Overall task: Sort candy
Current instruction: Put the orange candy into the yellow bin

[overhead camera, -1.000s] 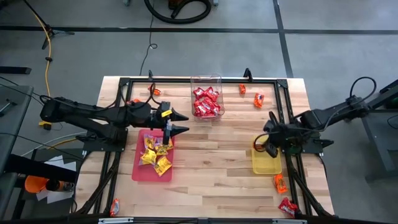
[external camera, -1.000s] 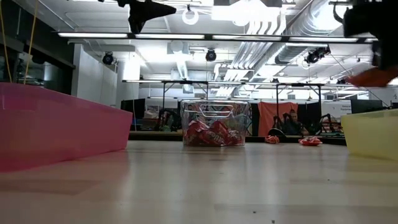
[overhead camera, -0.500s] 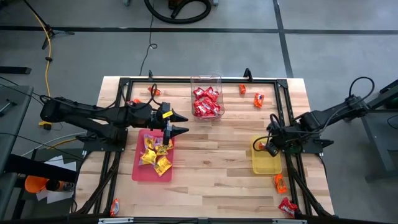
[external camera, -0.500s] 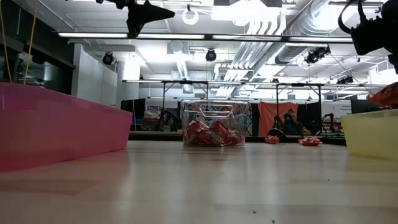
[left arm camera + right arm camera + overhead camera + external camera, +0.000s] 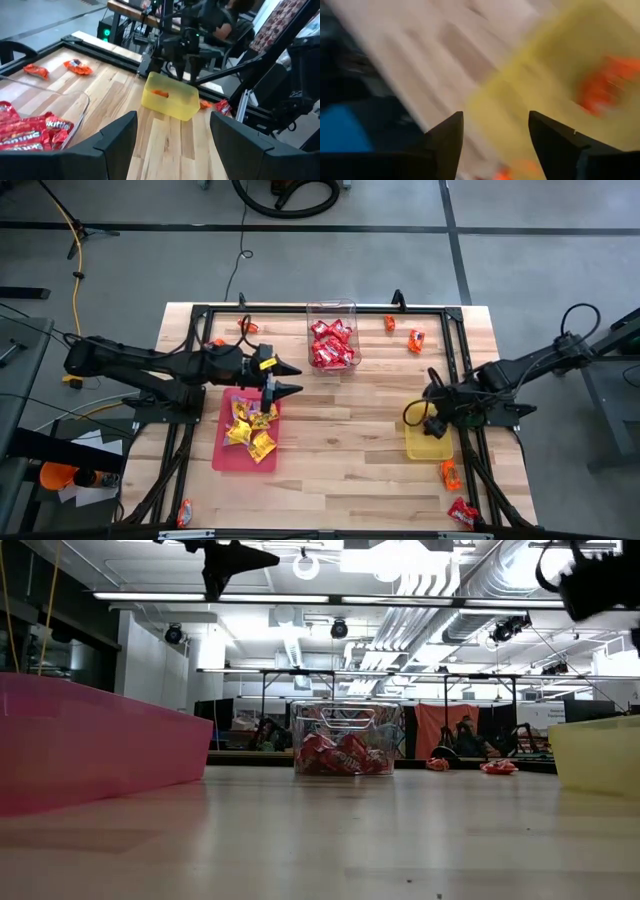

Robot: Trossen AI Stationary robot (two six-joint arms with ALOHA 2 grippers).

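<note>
Wooden tabletop (image 5: 340, 430) seen from above, with both arms reaching inward. Left pincer (image 5: 290, 378) hangs over the far edge of the pink tray (image 5: 228, 452), its fingers apart and holding nothing; the tray carries a heap of yellow candy (image 5: 249, 430). Right pincer (image 5: 437, 408) hangs over the yellow tray (image 5: 428, 446) near the tabletop's right side, fingers apart and empty, as its wrist view shows by the wide gap between the two dark fingers (image 5: 445, 145). One orange candy (image 5: 160, 93) lies inside the yellow tray, visible through the tray wall in the left wrist view and as a blurred orange patch (image 5: 600, 85) in the right wrist view. A clear tub (image 5: 332, 340) at the far middle of the tabletop holds red candy (image 5: 331, 345). Loose packets lie scattered: two near the far right corner (image 5: 415, 339), two near the far left (image 5: 249, 327), two on the near right edge beside the yellow tray (image 5: 452, 474), and one at the near left corner (image 5: 185, 512)
</note>
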